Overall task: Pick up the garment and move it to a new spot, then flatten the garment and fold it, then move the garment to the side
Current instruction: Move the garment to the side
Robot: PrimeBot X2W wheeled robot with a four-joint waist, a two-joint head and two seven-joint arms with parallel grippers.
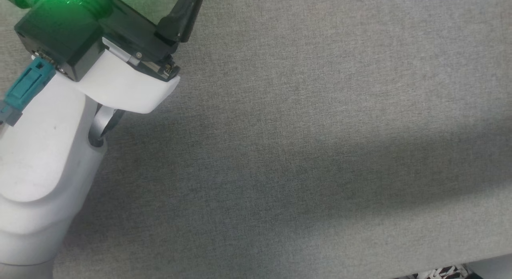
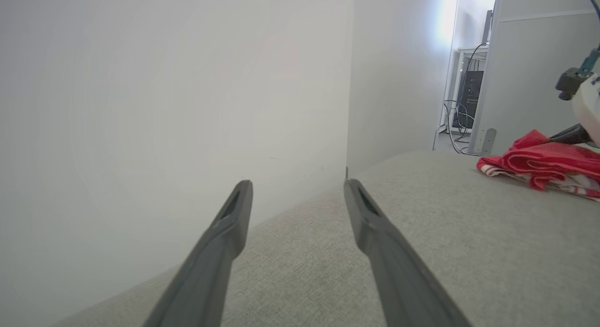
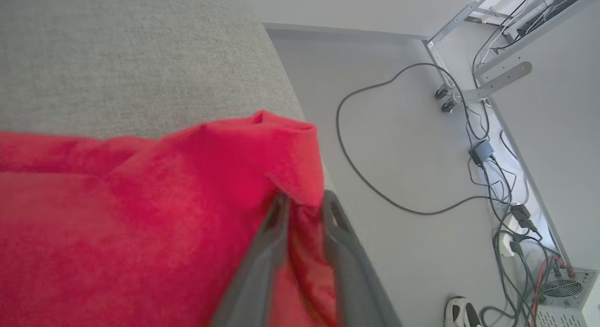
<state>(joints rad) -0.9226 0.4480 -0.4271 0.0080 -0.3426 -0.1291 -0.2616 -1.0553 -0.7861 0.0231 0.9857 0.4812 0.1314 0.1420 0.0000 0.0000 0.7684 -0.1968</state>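
- Grey cloth surface (image 1: 320,131) is lying under a broad shadow.
- Cable (image 3: 338,125) is looping across the floor (image 3: 412,144).
- Shoe (image 3: 461,313) is sitting near a fan box (image 3: 560,289).

The work surface (image 1: 320,131) is covered in grey woven cloth, matt and finely grained. On it, the garment (image 3: 140,214) is seen as soft, matt red fabric with a faintly fuzzy nap. The fingers of the left gripper (image 2: 297,186) and the right gripper (image 3: 304,198) are finished in dark, matt plastic. Above the work surface, the left forearm shell (image 1: 40,159) is moulded in smooth white plastic with a slight sheen. Beside the work surface, the floor (image 3: 398,153) is finished smooth and pale, and a bracket (image 3: 497,81) appears to be bare metal.
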